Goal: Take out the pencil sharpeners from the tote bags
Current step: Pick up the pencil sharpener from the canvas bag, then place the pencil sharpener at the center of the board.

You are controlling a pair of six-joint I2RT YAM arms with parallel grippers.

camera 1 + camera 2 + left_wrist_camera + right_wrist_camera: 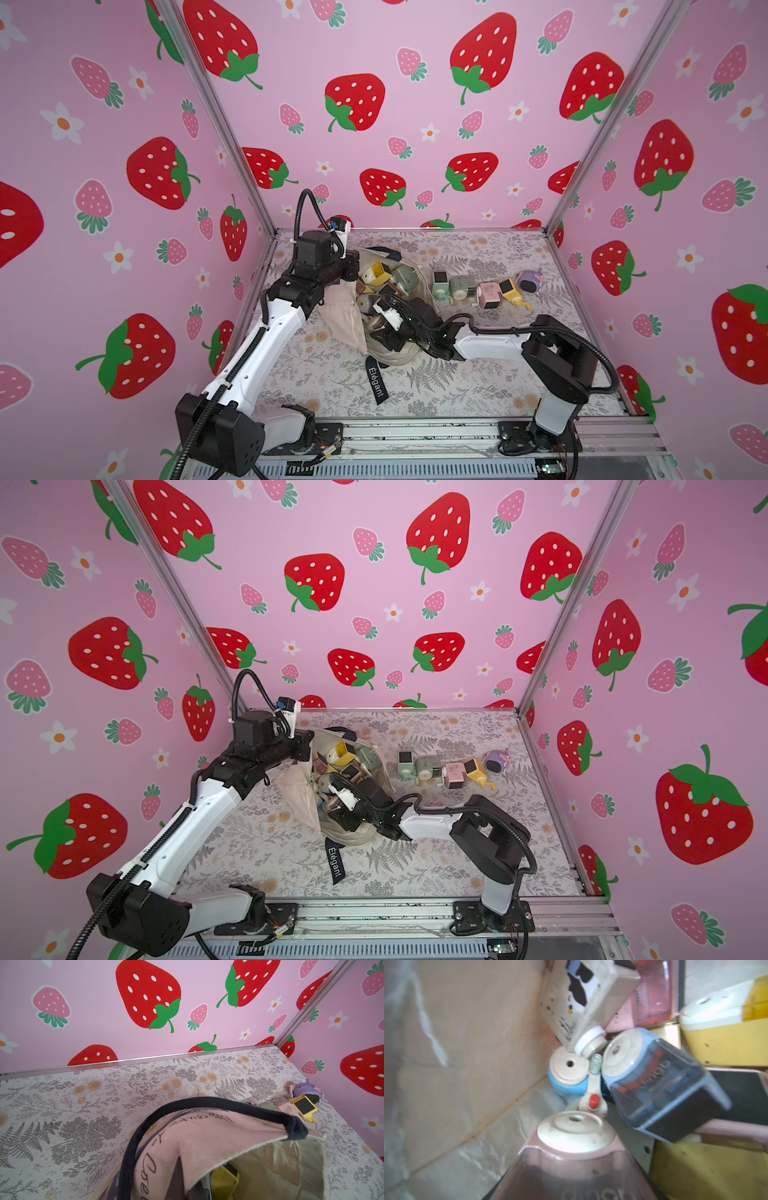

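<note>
The cream tote bag [345, 320] [299, 800] lies open mid-table, with several pencil sharpeners inside, among them a yellow one [376, 272] and a green one [401, 274]. My left gripper [353, 266] is shut on the bag's far rim and holds it up. In the left wrist view the fabric [207, 1136] and navy handle [207, 1103] hide its jaws. My right gripper [380, 328] is down inside the bag. A pink sharpener [571, 1157] fills the space at its jaws, which seem shut on it. A blue sharpener [654, 1084] lies just beyond.
A row of sharpeners lies on the table right of the bag: two green [439, 284] [461, 286], pink [489, 294], yellow [513, 291], purple [530, 280]. The black Elegant strap [377, 384] trails toward the front edge. Pink walls enclose three sides.
</note>
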